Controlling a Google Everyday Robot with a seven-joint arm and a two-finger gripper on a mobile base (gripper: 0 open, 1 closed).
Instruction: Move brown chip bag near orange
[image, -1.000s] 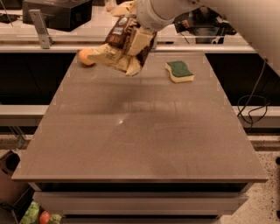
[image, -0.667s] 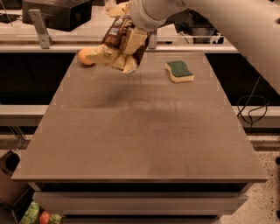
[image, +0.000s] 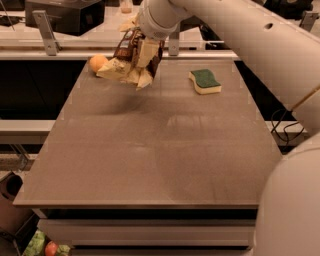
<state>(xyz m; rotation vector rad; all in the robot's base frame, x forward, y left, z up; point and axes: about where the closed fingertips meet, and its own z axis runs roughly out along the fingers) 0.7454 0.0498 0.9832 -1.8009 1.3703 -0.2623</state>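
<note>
The brown chip bag is being gripped at its upper part by the tool and is being held above the far left of the counter, where a shadow is being cast beneath it. The bag's lower left corner is hanging just beside the orange. A sponge is lying well apart, to the right.

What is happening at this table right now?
The robot's gripper is shut on the brown chip bag and holds it over the far left part of the table, right beside the orange. The bag looks lifted, not yet set down. A green sponge lies apart, farther right.
</note>
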